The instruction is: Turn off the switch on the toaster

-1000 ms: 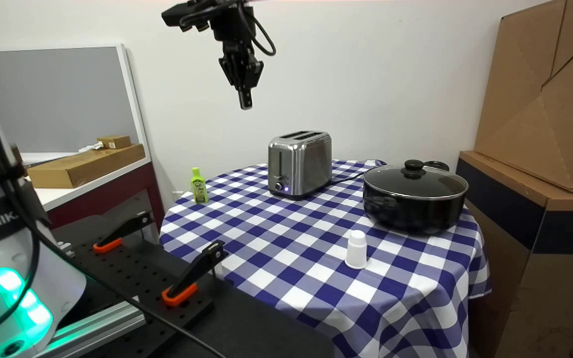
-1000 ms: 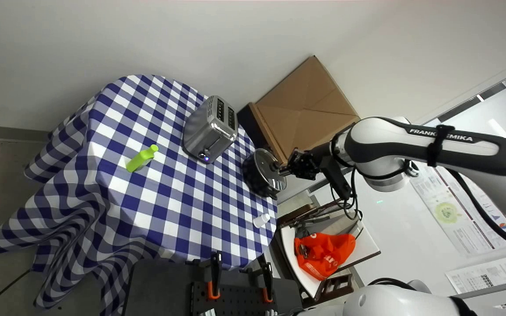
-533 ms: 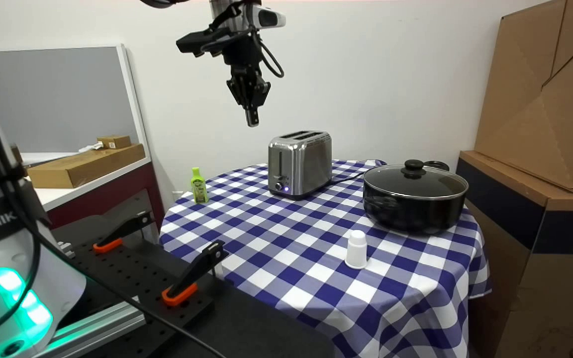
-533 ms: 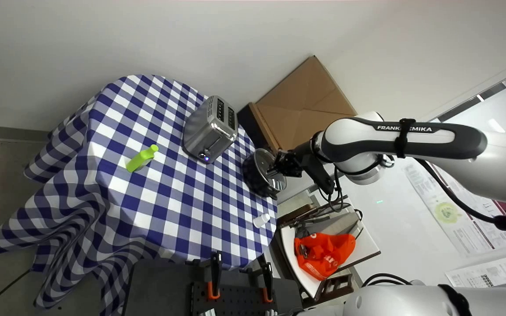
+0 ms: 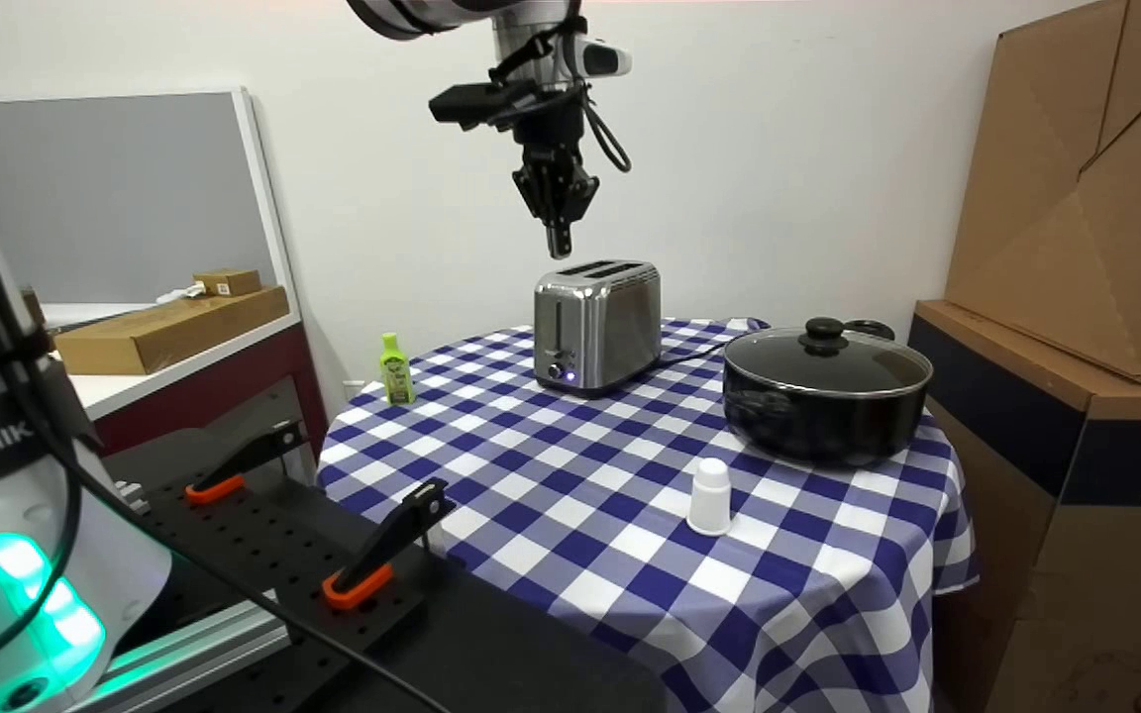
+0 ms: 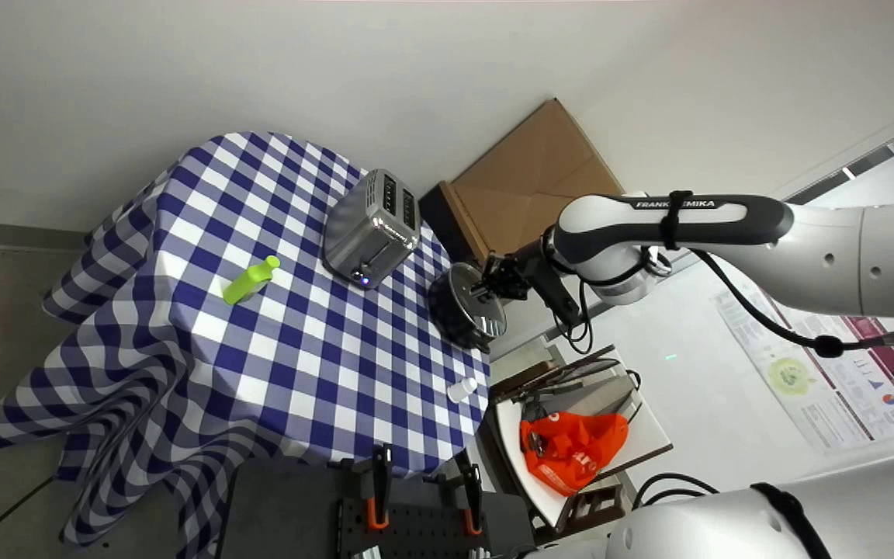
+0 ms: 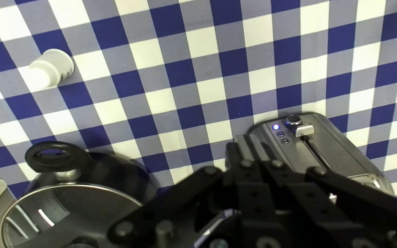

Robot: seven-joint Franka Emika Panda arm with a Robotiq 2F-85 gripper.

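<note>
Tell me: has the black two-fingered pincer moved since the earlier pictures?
Yes: the pincer moved down and rightward in an exterior view, towards the boxy silver metal toaster.

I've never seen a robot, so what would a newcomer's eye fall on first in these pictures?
Probably the blue-and-white checked tablecloth comes first, spreading wide in both exterior views. Next is the silver toaster standing on it, with a small light glowing blue on one end in the wrist view. Then the eye may climb to the black gripper pointing down above the tablecloth in an exterior view.
</note>
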